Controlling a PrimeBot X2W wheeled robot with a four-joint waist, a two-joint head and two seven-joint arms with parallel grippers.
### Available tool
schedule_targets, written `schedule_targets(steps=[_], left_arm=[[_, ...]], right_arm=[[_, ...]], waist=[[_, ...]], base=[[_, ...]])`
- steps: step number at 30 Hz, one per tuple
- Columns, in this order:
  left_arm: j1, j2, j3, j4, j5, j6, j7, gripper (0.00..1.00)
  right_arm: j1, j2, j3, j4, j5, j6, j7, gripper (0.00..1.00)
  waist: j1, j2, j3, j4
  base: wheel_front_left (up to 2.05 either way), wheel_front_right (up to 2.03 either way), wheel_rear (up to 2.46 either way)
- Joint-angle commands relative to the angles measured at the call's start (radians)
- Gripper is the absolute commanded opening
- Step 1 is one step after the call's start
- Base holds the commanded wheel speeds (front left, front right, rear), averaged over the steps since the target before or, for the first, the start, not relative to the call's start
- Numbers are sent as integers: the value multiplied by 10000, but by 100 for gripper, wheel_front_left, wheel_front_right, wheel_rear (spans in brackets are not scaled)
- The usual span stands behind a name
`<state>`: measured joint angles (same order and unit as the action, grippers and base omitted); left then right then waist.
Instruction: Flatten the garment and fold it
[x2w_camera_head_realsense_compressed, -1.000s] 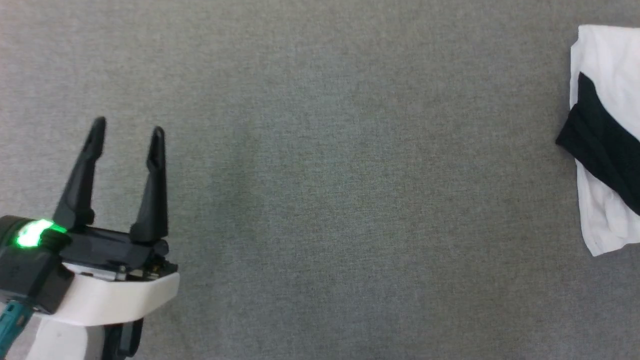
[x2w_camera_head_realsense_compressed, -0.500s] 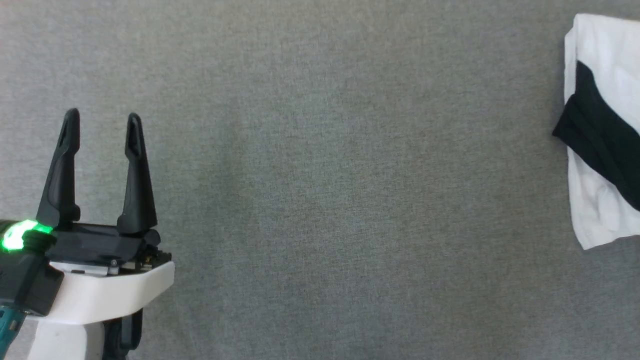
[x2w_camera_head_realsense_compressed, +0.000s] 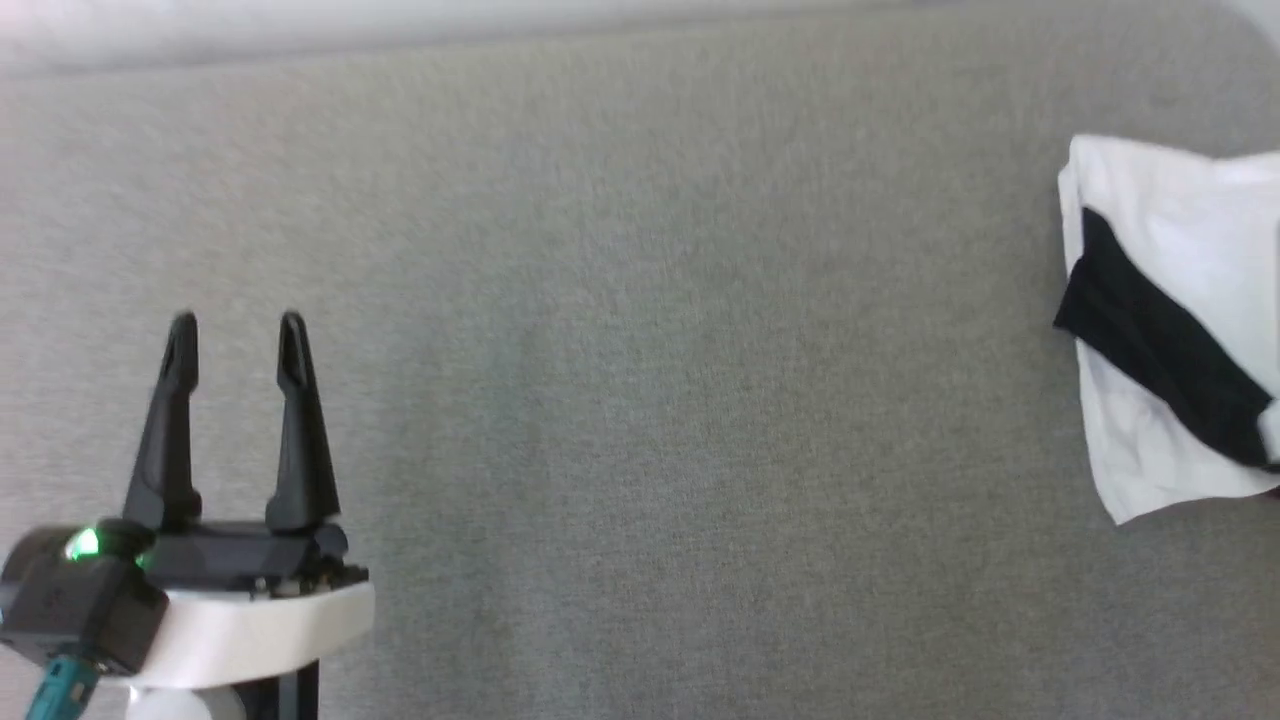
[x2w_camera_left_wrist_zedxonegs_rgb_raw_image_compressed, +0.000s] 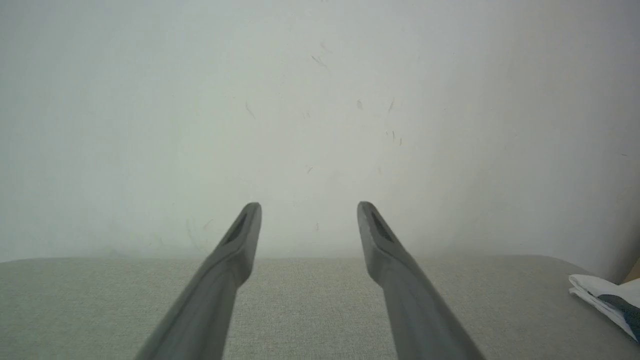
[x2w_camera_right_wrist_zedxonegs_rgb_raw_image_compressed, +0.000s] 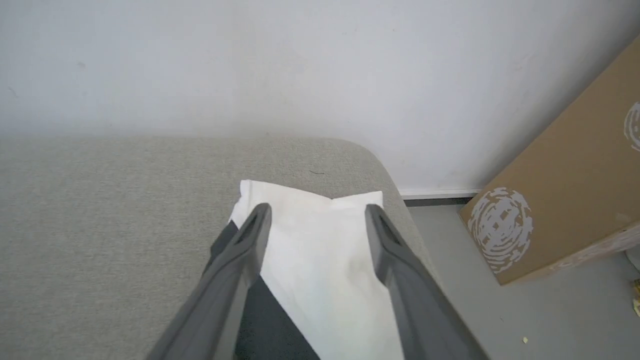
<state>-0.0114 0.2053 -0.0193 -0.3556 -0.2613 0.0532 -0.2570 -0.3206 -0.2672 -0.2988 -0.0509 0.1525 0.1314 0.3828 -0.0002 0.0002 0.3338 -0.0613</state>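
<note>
The shirt (x2w_camera_head_realsense_compressed: 1170, 220) looked folded. With left hand (x2w_camera_head_realsense_compressed: 237, 330) and right hand (x2w_camera_right_wrist_zedxonegs_rgb_raw_image_compressed: 317, 210) both spread empty, the right needed a snag-free lift.

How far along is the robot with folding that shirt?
Done, it seems: the garment lies folded in a compact rectangle at the right end of the grey surface, a black sleeve crossing it. In hand: nothing; the left jaws and right jaws stand open and empty, the right ones over the garment. Left: perhaps only tidying.

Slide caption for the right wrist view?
Open right gripper aimed at folded garment on grey surface; cardboard box beyond.
</note>
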Motion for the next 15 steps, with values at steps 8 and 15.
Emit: schedule_targets(steps=[8,15], left_arm=[[896,-391,236,361,360,-246,-47,100],[1345,-774,263,524,698,-761,-47,100]], right_arm=[[1509,1277,841,-1196,-6,-7,-1941,100],[2922,1986,1149,-905,-578,-7,-3972,100]], waist=[[2,-2,-1968,503],[2,-2,-2679,825]], base=[[0,0,0],[0,0,0]])
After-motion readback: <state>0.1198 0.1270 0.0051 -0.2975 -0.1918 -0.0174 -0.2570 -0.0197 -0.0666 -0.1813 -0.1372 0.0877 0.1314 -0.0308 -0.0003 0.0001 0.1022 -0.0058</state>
